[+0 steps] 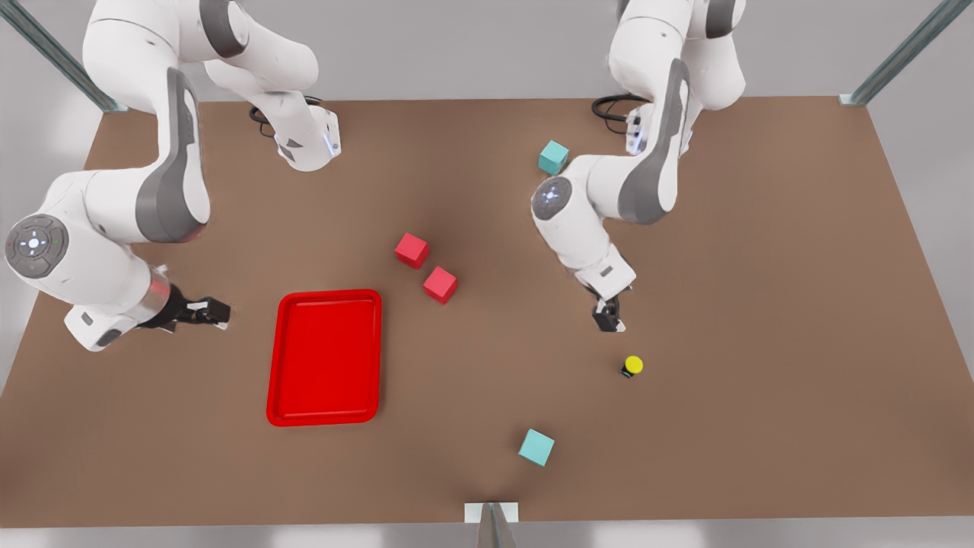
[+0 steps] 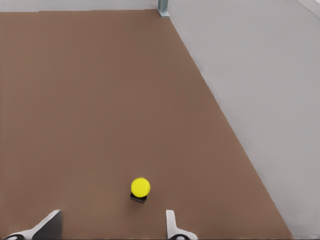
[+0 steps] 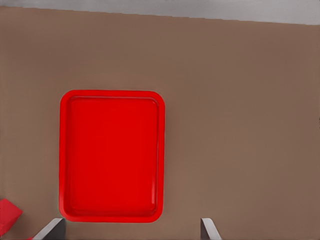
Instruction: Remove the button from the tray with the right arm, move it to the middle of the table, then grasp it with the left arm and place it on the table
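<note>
The button (image 1: 633,366) sits alone on the brown surface (image 1: 761,304), lower right of the front view, out of the empty tray (image 1: 325,358), both left gripper (image 1: 609,320) and right gripper (image 1: 207,311) have released fingers, so backing away seems next.

Both arms' upper links cut off by front view's top edge. Left gripper (image 2: 111,227): just finger (image 2: 172,225) tips show in left wrist view. Red cube (image 3: 7,215) clipped at right wrist view's edge, by tray (image 3: 111,95).
</note>
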Controlling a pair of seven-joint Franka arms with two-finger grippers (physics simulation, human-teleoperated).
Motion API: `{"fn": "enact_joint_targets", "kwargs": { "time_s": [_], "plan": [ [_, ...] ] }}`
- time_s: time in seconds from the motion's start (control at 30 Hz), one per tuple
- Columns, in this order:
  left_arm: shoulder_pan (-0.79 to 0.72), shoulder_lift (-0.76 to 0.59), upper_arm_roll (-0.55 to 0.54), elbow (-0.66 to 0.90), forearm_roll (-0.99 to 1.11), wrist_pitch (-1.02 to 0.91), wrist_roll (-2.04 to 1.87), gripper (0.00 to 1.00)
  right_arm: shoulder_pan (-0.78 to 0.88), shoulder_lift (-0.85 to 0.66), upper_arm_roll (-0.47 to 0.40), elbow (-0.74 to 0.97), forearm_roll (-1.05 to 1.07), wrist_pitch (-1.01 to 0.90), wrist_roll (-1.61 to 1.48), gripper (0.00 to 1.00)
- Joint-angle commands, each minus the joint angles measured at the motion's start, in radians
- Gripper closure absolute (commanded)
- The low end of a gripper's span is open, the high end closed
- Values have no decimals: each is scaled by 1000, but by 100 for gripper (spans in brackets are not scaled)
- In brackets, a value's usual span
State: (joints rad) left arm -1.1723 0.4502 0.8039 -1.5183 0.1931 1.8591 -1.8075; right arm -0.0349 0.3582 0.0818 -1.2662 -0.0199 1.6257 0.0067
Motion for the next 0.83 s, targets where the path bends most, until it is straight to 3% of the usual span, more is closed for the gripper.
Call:
{"fn": "enact_joint_targets", "kwargs": {
  "time_s": [0.0,0.07,0.27,0.3,0.33,0.37,0.4,0.43,0.47,0.8],
  "plan": [
    [108,-70,-2,24,-258,-129,1717,0,-13,4,-1,18,49,10,21,0],
    [223,-94,-2,32,-348,-149,1788,0,-10,-2,3,18,49,7,29,0],
    [269,-88,1,29,-354,-173,1804,0,-37,4,1,30,52,-33,21,0],
    [553,-114,-278,39,-354,-175,1841,0,-25,-5,4,18,44,-40,35,0],
    [957,-176,-731,56,-270,-167,1841,0,-33,-27,7,5,46,-99,36,0],
    [1031,-226,-816,32,-210,-178,1850,0,-51,-53,10,-8,61,-122,35,0],
    [1054,-291,-819,-32,-215,-164,1869,0,-51,-67,10,-16,81,-139,36,0],
    [1086,-402,-841,-198,-219,7,1870,0,-51,-82,10,-65,81,-122,36,0],
    [1091,-429,-838,-229,-219,-6,1870,0,-54,-79,10,-73,81,-119,36,0],
    [1083,-324,-836,-105,-155,-31,1858,0,-39,-58,10,-76,80,-61,22,0]
  ]
}}
